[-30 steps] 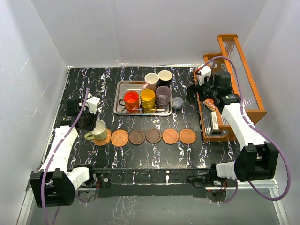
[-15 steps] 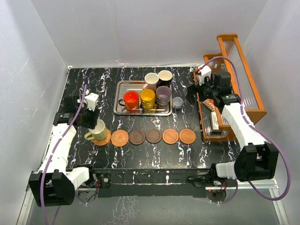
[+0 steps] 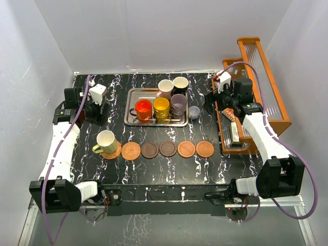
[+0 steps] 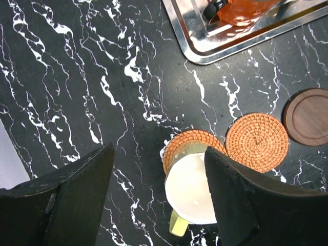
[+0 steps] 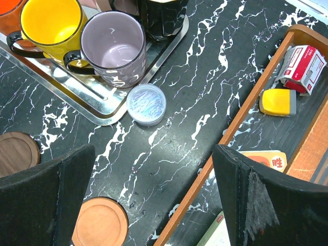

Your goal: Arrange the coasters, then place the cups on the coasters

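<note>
A cream-yellow cup (image 3: 106, 142) (image 4: 193, 187) stands on the leftmost wicker coaster (image 3: 113, 152) (image 4: 190, 141). Five bare coasters run right of it: one wicker (image 3: 131, 150) (image 4: 257, 142), two dark wood (image 3: 149, 150) (image 3: 167, 148), two reddish (image 3: 186, 149) (image 3: 205, 149). On the steel tray (image 3: 132, 119) stand the red-orange (image 3: 143, 109), yellow-orange (image 3: 161, 106), purple-grey (image 3: 179, 104) (image 5: 113, 46), pink (image 3: 165, 88) and black (image 3: 180, 84) cups. My left gripper (image 3: 98, 114) (image 4: 159, 151) is open, raised behind and left of the cream-yellow cup. My right gripper (image 3: 210, 102) (image 5: 154, 149) hangs open and empty right of the tray.
A small clear lidded jar (image 3: 193, 112) (image 5: 146, 104) sits just off the tray's right edge. A wooden organizer (image 3: 256, 66) with small boxes fills the right side. White walls close in the table on three sides.
My left gripper opened off the cream-yellow cup, then lifted and drew back toward the far left. The cup stays on the wicker coaster. The right arm has not moved.
</note>
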Available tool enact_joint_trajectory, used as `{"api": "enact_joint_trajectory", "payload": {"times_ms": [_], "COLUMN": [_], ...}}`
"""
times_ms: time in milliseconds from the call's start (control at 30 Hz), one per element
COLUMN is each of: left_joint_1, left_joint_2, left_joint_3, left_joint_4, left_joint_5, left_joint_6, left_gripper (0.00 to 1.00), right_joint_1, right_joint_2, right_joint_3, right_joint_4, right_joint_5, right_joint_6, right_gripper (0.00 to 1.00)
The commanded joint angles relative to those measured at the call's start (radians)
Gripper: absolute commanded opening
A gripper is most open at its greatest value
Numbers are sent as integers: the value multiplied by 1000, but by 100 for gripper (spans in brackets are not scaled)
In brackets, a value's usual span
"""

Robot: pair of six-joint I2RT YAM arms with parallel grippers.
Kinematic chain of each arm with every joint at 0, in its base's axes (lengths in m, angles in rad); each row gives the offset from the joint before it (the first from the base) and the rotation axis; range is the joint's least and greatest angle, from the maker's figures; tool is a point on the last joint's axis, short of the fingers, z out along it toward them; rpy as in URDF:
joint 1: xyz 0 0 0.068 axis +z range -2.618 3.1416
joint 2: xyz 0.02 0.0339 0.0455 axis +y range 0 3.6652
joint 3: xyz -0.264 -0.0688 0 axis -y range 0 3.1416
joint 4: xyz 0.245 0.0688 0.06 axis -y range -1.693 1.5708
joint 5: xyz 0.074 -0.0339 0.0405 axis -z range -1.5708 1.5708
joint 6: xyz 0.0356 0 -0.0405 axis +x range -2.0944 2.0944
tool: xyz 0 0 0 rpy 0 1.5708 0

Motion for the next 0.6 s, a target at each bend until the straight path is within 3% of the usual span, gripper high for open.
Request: {"api": "enact_joint_trajectory", "payload": {"times_ms": [0,133,267,567], "left_joint_1": [3,3,3,3], "left_joint_2": [41,98,140,170], "left_joint_3": [77,113,136,150], "left_joint_4": [18,26,59,174], "left_joint_5": [62,80,93,99], "left_joint_6": [-14,-30,-44,-82], "left_gripper": [72,77,94,99], "right_joint_1": [-4,6,73,210], "right_joint_2": [-6,6,56,214], "right_joint_3": [14,45,103,281], "right_joint_4": [45,42,29,23], "right_joint_5": [-23,-27,45,175], "right_joint_6": [8,29,29,-25], "right_gripper": [98,98,98,98]}}
